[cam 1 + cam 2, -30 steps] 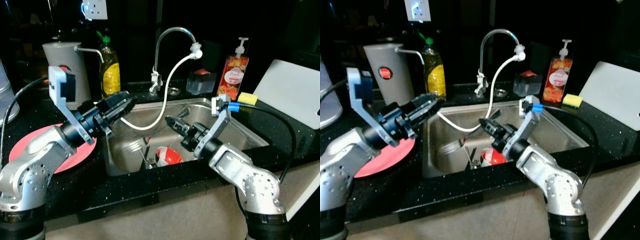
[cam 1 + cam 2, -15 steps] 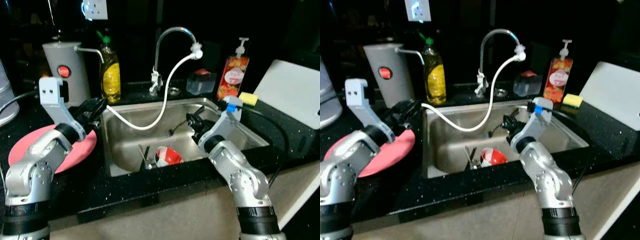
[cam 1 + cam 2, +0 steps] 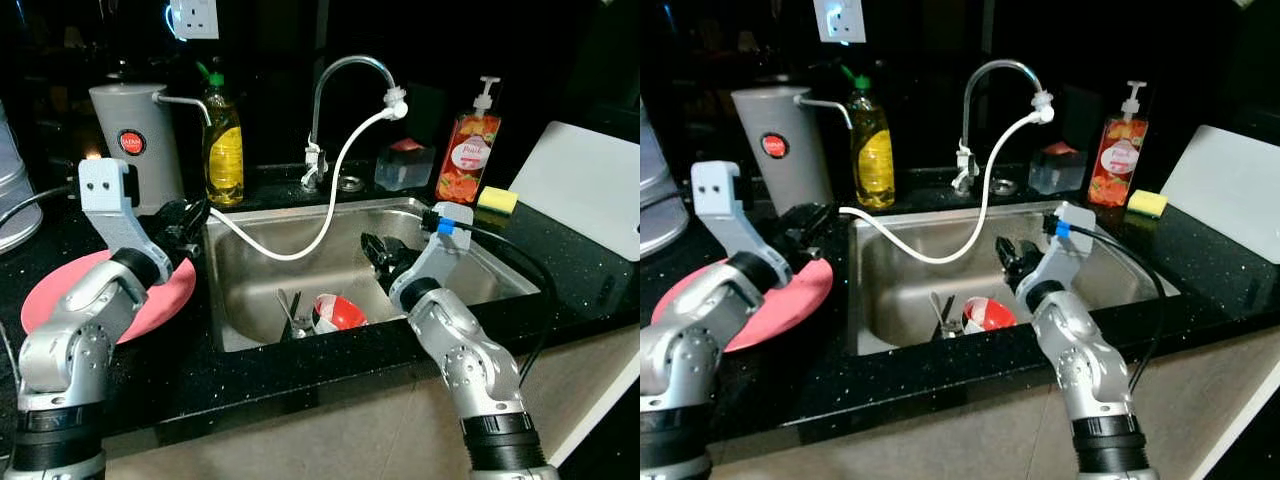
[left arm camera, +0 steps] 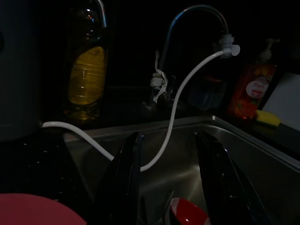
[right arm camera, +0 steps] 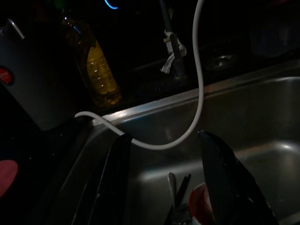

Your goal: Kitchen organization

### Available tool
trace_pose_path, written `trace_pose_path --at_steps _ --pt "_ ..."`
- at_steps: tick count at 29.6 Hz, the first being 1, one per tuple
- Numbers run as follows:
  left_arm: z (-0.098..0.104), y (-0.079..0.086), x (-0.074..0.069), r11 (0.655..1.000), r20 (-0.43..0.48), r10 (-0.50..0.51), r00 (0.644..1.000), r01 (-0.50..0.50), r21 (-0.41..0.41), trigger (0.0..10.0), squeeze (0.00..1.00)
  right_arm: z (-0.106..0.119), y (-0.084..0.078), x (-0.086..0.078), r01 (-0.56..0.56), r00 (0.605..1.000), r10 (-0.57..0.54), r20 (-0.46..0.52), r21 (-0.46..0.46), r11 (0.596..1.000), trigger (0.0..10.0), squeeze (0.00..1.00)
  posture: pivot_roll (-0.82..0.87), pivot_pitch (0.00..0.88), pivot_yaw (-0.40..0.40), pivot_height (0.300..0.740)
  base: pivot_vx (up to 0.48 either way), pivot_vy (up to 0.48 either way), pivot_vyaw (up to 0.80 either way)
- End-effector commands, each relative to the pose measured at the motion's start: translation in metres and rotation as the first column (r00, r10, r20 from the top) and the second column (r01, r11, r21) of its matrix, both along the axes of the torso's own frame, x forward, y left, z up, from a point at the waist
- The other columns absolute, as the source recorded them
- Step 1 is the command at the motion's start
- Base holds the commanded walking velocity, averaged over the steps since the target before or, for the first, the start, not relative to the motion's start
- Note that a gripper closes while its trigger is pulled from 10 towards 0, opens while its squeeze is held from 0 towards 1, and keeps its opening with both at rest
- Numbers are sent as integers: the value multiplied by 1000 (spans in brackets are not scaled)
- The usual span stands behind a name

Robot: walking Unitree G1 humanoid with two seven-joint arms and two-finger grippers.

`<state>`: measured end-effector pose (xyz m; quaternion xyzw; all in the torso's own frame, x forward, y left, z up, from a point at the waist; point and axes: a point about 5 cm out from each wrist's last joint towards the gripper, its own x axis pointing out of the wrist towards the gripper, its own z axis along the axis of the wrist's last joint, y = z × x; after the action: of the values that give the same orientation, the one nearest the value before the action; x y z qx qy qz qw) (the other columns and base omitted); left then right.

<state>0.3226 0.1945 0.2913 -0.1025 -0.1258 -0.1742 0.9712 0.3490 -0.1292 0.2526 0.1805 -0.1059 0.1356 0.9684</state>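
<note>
A dark kitchen scene centres on a stainless steel sink (image 3: pixel 480 270) set into a black speckled counter (image 3: pixel 300 370). Two silver robot arms reach in from the near edge.

The left arm bends at the elbow and angles toward 1 o'clock. Its left end effector (image 3: pixel 190 222) hovers at the sink's 9 o'clock rim, above the far edge of a pink plate (image 3: pixel 60 300) lying flat on the counter. In the wrist view its two black fingers (image 4: pixel 124 183) stand apart, released, with nothing between them.

The right arm rises from the 5 o'clock side of the sink, forearm pointing toward 11 o'clock. The right end effector (image 3: pixel 378 252) hangs over the basin's middle, fingers (image 5: pixel 220 168) likewise spread and empty.

In the basin, toward its 6 o'clock wall, sits a red and white bowl (image 3: pixel 338 312) with some metal cutlery (image 3: pixel 292 312) just beside it, at its 9 o'clock.

A white hose (image 3: pixel 335 190) runs from the curved faucet (image 3: pixel 330 100) spout, sags over the basin, and ends near the left end effector.

Along the back, from 10 to 2 o'clock: a grey cylindrical appliance (image 3: pixel 135 140), a yellow dish soap bottle (image 3: pixel 222 145), a small clear container (image 3: pixel 402 165), a red pump soap bottle (image 3: pixel 465 150), and a yellow sponge (image 3: pixel 496 198). A white cutting board (image 3: pixel 585 190) leans at 3 o'clock.
</note>
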Motion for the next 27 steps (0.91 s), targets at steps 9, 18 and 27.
trace_pose_path --at_steps 9,18,27 --pt "1 -20 1 997 22 3 1000 -5 78 10000 0 15 2 -4 8 997 -10 75 18 1000 10000 0 -9 26 -12 740 0 0 0" --pt "8 -40 -4 995 65 2 998 -9 102 10000 0 20 1 -4 9 996 -11 93 30 1000 10000 0 4 35 -21 740 0 0 0" --pt "13 -38 -5 993 79 16 997 -25 113 10000 0 25 2 -7 10 994 -14 107 41 999 10000 0 11 41 -17 740 0 0 0"
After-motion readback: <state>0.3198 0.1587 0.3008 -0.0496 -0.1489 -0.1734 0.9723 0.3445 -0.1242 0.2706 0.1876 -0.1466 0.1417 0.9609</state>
